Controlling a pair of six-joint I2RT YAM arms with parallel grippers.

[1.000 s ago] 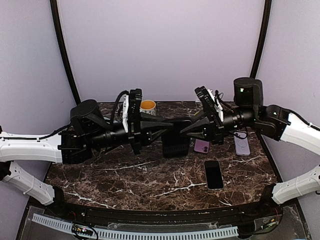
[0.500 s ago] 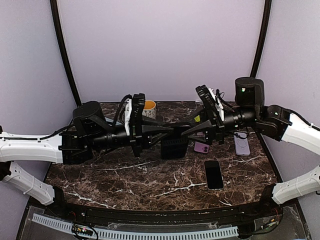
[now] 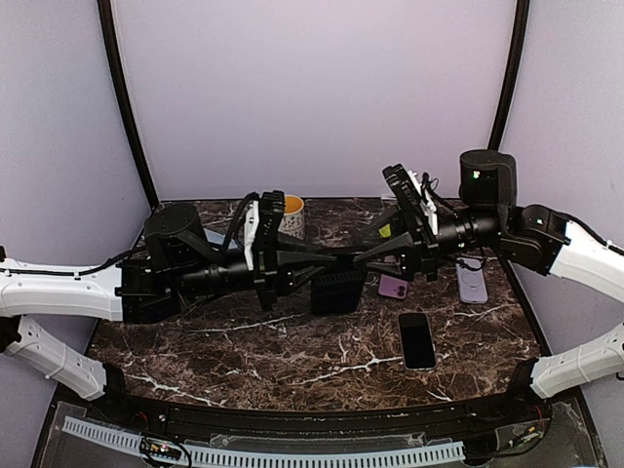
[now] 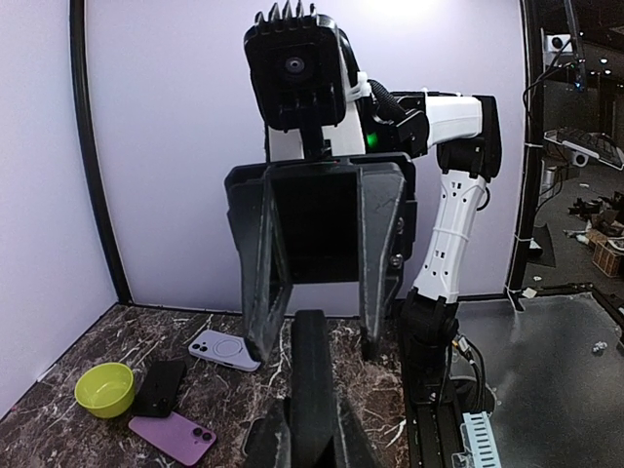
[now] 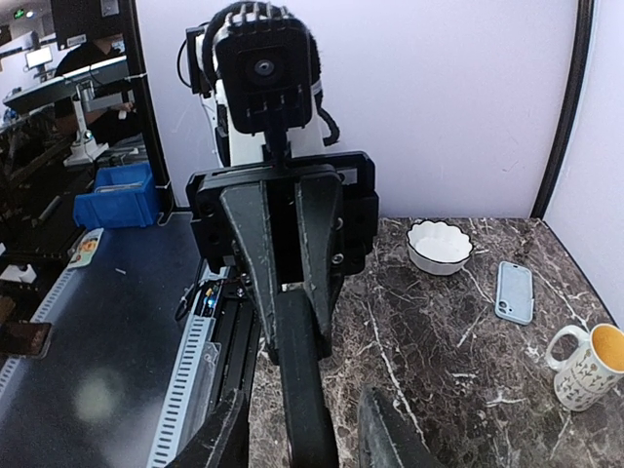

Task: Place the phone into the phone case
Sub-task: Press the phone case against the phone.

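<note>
Phone case sits pinched in left pincer, right pincer spread around it.

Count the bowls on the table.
2. A green bowl near the purple phone, in the left wrist view; a white bowl near the pale phone case, in the right wrist view. More may be hidden.

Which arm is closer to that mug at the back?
Left. The mug stands just behind the left arm, at its wrist; the right arm is well off to the mug's right.
</note>
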